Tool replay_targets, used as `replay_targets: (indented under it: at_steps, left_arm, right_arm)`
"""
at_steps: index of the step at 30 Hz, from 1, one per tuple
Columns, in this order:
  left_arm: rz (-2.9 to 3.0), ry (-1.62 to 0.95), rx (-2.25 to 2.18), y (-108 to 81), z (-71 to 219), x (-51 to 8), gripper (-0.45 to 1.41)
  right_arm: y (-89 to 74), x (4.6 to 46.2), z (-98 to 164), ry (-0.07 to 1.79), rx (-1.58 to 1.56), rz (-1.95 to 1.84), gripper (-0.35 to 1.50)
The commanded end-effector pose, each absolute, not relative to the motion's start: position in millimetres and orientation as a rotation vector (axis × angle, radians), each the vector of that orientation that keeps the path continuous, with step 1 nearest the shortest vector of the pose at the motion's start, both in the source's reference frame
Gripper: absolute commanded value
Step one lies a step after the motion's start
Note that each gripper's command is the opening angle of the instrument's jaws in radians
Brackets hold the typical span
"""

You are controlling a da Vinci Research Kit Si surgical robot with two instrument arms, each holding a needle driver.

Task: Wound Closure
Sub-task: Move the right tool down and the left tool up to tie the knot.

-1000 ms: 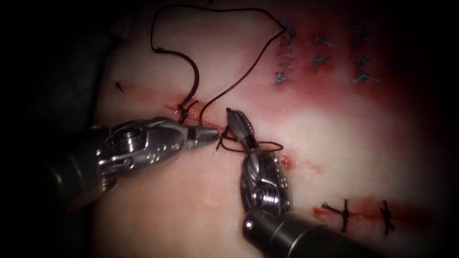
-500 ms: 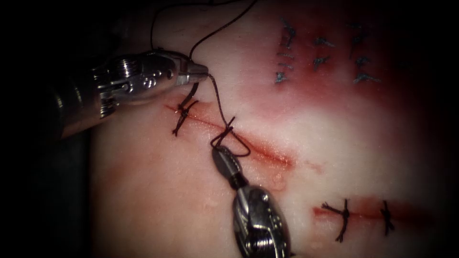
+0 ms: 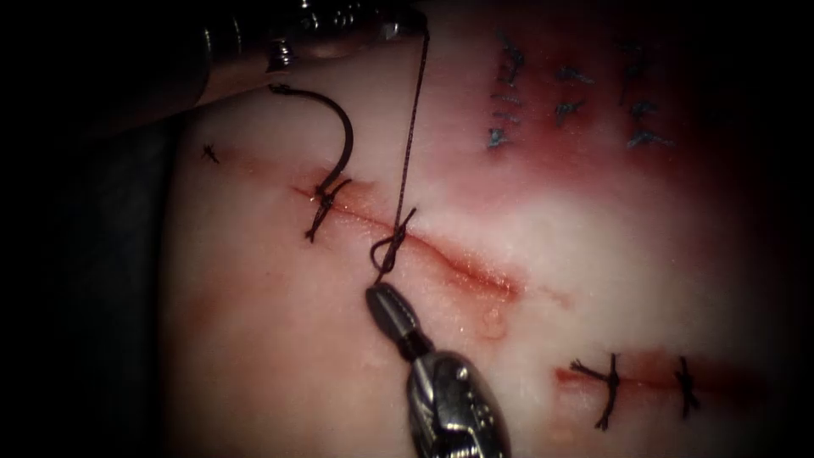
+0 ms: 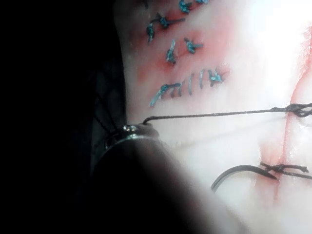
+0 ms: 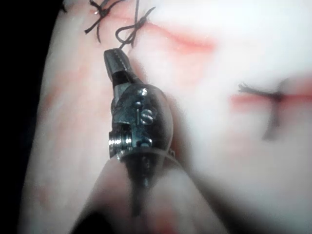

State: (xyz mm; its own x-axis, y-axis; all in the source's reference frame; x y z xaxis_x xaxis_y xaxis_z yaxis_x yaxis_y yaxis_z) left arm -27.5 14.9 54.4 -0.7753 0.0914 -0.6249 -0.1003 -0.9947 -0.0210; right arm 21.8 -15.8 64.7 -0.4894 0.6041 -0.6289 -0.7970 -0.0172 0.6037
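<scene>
The cut (image 3: 458, 265) runs slanting across the pale tissue (image 3: 280, 339). At the picture's upper edge my left tool (image 3: 414, 21) is shut on the dark thread (image 3: 409, 140), which runs taut down to a small knot (image 3: 394, 242) on the cut. Just below the knot, my right tool (image 3: 379, 297) is shut on the short thread end (image 5: 127, 35). The curved needle (image 3: 343, 127) lies free on the tissue by the cut's left end, held by neither tool, and the left wrist view shows it (image 4: 239, 170) under the taut thread (image 4: 219, 114).
An earlier tied stitch (image 3: 325, 206) crosses the cut's left end. Two tied stitches (image 3: 607, 386) close a second cut at the lower right. Several blue stitches (image 3: 509, 89) sit on the reddened tissue at the upper right. Red fluid lines the cut.
The left tool has drawn the thread up and away while the right tool pulled its end down. The open loop over the cut has tightened into a small knot.
</scene>
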Motion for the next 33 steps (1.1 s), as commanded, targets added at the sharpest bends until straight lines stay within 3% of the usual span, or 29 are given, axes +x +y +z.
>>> replay_targets:
  at_steps: [1, 33]
  left_arm:
    - [2.866, 0.038, -1.011, 16.2, 54.8, -28.2, -0.35]
    - [2.778, 0.337, -1.029, 23.8, 60.9, -32.8, -0.35]
  right_arm:
    - [-15.7, 22.3, 65.3, 1.202, -0.234, 1.710, -0.35]
    - [-21.0, 23.9, 68.1, 1.087, -0.150, 1.658, -0.35]
